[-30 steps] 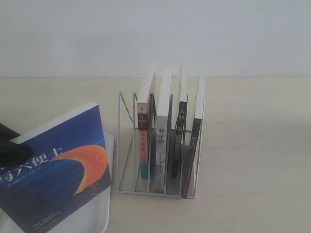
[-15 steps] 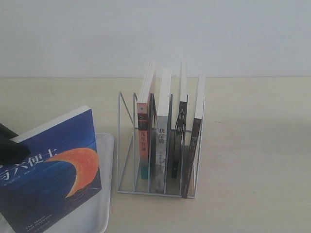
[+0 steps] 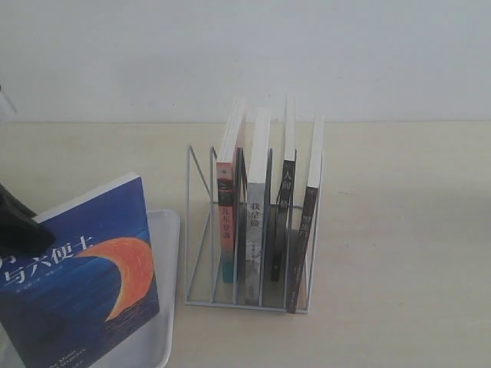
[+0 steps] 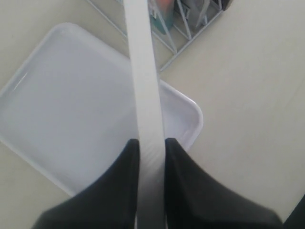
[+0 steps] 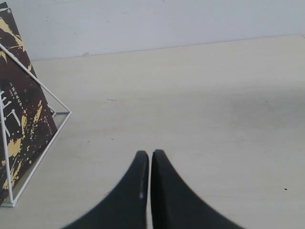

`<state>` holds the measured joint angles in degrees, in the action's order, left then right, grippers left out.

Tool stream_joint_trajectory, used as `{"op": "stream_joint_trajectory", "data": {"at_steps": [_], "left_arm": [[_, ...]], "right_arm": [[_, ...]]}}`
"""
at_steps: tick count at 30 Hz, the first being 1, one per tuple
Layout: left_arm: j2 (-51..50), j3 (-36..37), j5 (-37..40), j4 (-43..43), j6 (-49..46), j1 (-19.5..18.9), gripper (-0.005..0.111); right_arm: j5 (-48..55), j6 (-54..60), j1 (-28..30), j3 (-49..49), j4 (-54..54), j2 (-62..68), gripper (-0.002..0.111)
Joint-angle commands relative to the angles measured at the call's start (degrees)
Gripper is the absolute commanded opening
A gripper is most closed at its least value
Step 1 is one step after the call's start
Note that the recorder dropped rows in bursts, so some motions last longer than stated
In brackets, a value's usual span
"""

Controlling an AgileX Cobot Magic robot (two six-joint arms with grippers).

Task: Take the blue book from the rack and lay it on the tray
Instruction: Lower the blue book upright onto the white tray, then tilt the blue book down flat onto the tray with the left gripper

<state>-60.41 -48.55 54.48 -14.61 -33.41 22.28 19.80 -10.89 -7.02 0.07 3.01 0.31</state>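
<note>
The blue book (image 3: 84, 272) with its orange crescent hangs tilted over the white tray (image 3: 157, 330) at the lower left of the exterior view. My left gripper (image 3: 17, 226) is shut on its edge. In the left wrist view the book's white page edge (image 4: 145, 95) runs between the two black fingers (image 4: 188, 186), with the tray (image 4: 62, 105) below. The white wire rack (image 3: 253, 230) stands mid-table holding several upright books. My right gripper (image 5: 149, 155) is shut on nothing, over bare table beside the rack's corner (image 5: 33, 119).
In the rack stand a red-and-teal-spined book (image 3: 226, 222), a grey one (image 3: 255, 222) and two black-spined ones (image 3: 307, 230). A pale wall runs behind the table. Bare tabletop lies to the right of the rack.
The blue book has sunk lower and shifted slightly left over the tray, still held by the left gripper. The rack and its books have not moved.
</note>
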Motion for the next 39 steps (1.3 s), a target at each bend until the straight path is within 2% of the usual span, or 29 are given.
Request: {"op": "stream_joint_trajectory", "data": {"at_steps": [1, 10, 24, 33, 36, 39], "left_arm": [[-2.74, -0.80, -0.48, -1.81, -2.03, -2.25, 0.004], [-11.27, -0.80, -6.16, -0.85, -5.06, -2.34, 0.004], [-11.36, -0.80, -7.45, 1.21, -5.06, -2.34, 0.004], [-11.36, -0.80, -11.51, 1.62, -2.83, -2.34, 0.004], [-11.36, -0.80, -12.62, 1.62, -2.83, -2.34, 0.012], [-11.36, -0.80, -12.62, 1.62, -2.83, -2.34, 0.031]], "right_arm": [[-0.70, 0.35, 0.06, -0.07, 0.27, -0.31, 0.001], [-0.70, 0.35, 0.06, -0.07, 0.27, -0.31, 0.001], [-0.70, 0.35, 0.06, -0.07, 0.27, -0.31, 0.001], [-0.70, 0.35, 0.06, -0.07, 0.27, -0.31, 0.001], [-0.70, 0.35, 0.06, -0.07, 0.27, -0.31, 0.001], [-0.70, 0.35, 0.06, -0.07, 0.27, -0.31, 0.001]]}}
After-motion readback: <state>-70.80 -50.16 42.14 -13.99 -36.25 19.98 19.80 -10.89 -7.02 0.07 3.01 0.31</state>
